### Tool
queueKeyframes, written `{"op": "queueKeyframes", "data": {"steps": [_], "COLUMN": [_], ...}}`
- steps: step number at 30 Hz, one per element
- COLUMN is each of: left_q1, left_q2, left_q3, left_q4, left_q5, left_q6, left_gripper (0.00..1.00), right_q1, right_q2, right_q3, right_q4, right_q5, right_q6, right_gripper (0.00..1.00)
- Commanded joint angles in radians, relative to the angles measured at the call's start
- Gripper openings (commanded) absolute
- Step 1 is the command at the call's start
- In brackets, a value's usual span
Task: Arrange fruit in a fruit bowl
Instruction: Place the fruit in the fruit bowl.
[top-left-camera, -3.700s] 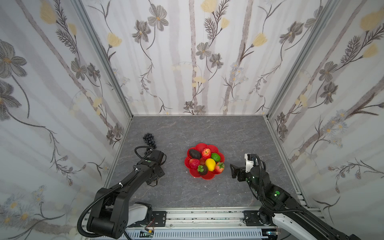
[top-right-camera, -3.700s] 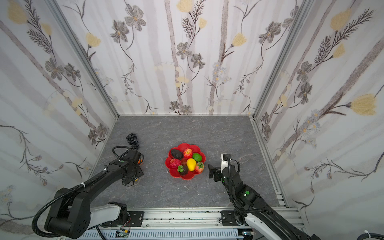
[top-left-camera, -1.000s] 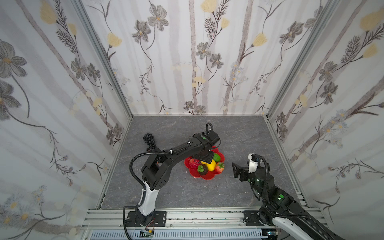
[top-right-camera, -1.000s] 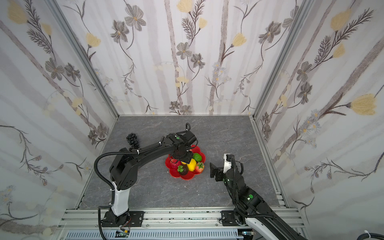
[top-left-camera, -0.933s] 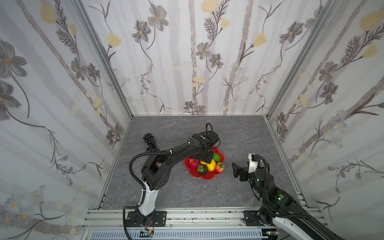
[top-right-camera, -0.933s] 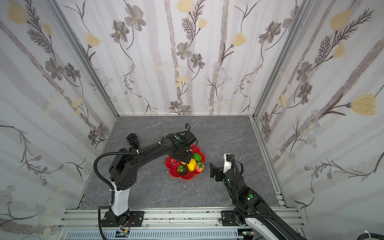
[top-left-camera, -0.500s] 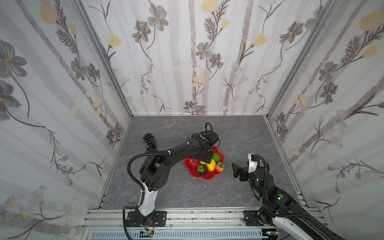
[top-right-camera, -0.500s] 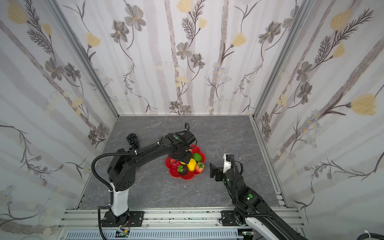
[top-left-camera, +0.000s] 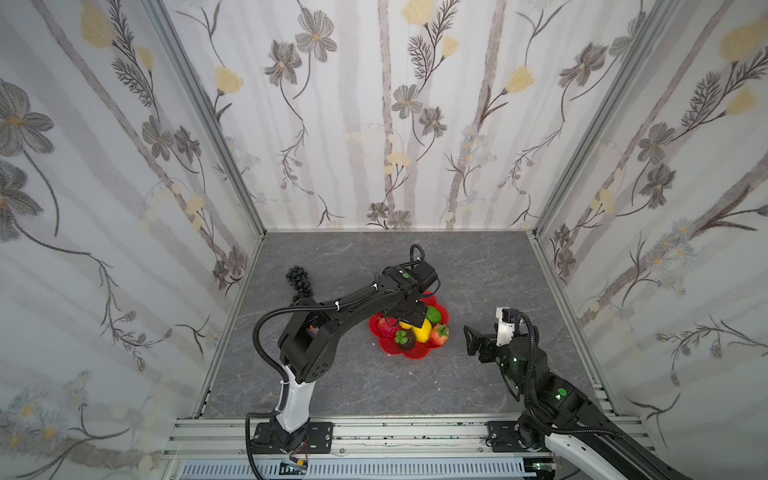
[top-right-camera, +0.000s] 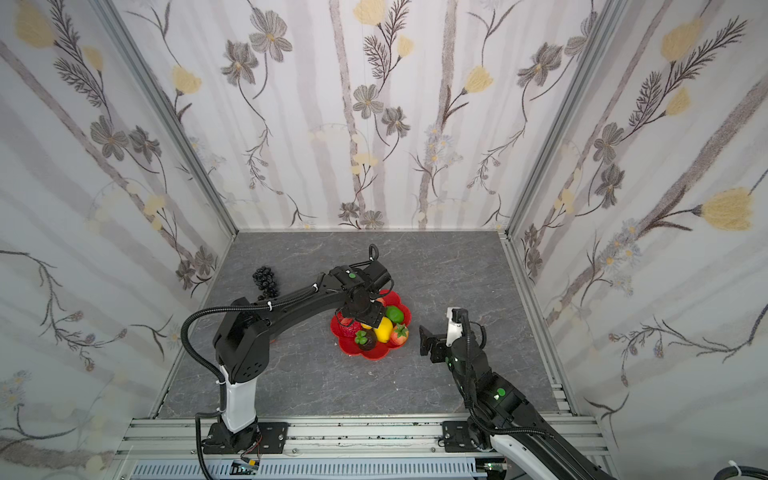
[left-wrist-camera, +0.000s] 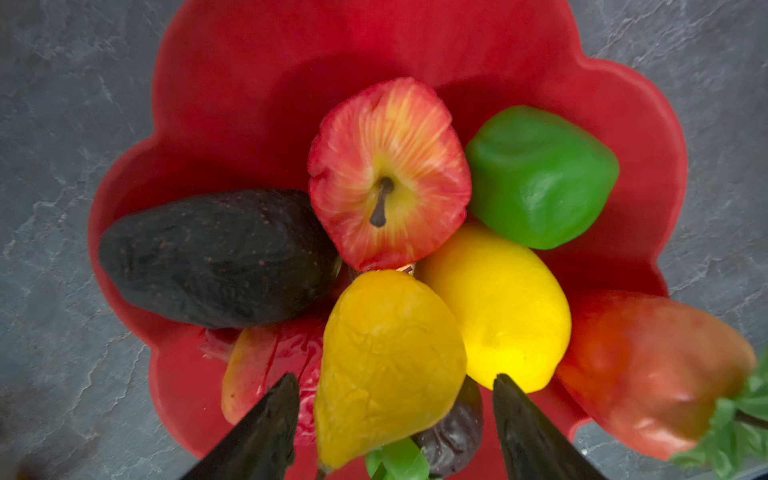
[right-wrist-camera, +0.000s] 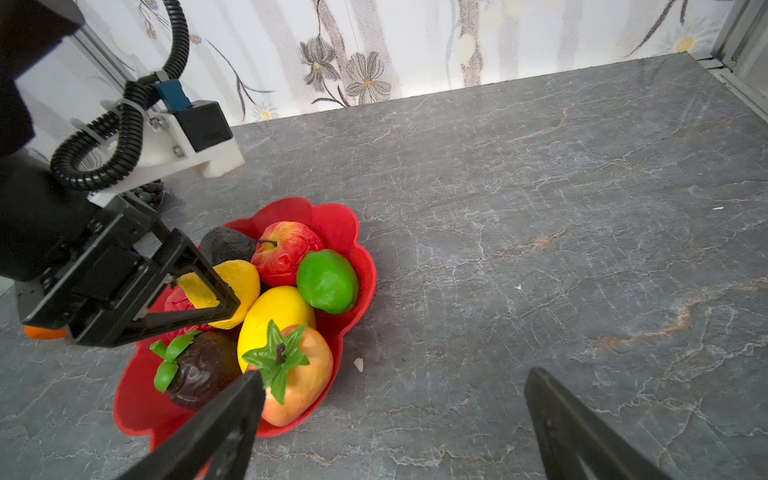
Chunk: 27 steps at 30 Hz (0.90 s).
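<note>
Resting in the fruit bowl (left-wrist-camera: 623, 104), the yellow pear-shaped fruit (left-wrist-camera: 386, 365) sat between the parted fingers (left-wrist-camera: 266, 436) of the left end effector (left-wrist-camera: 395, 378), apparently released. The right end effector (right-wrist-camera: 392, 372) hovered open and empty nearby. Next, the grape bunch (top-left-camera: 300, 281) on the table (top-left-camera: 478, 266) would need fetching.

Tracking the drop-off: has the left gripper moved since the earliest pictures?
Yes. The left gripper has swung from the table on the grapes' side of the bowl to over it, jaws open around a yellow pear-shaped fruit.
</note>
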Motion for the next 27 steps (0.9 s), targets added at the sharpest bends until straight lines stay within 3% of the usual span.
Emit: {"op": "queueKeyframes", "data": {"steps": [1,6,13,22,27], "left_q1": [0.0,0.001,0.06,0.306,0.445], "left_q2": [-0.048,-0.168,-0.383,-0.679,-0.691], "left_q3": [-0.024,-0.107,-0.293,-0.552,-0.61], "left_q4": [0.019,0.088,0.122,0.109,0.105], "left_q5": [-0.027,-0.057,-0.141,-0.173,-0.179], "left_q6": [-0.016,-0.045,-0.116,-0.213,-0.223], "left_gripper": [0.79,0.84,0.82,0.82,0.8], "right_q1": [0.0,0.001,0.001,0.0,0.0], "right_q2": [0.0,-0.003,-0.017,-0.052,-0.053], "right_q3": [-0.003,-0.003,-0.003,-0.007,-0.008], "right_q4": [0.023,0.022,0.013,0.002,0.001], "right_q5": [0.015,0.013,0.011,0.013,0.01], "right_q6": [-0.003,-0.002,0.0,0.001,0.005], "right_gripper": [0.98,0.98,0.98,0.98,0.98]}}
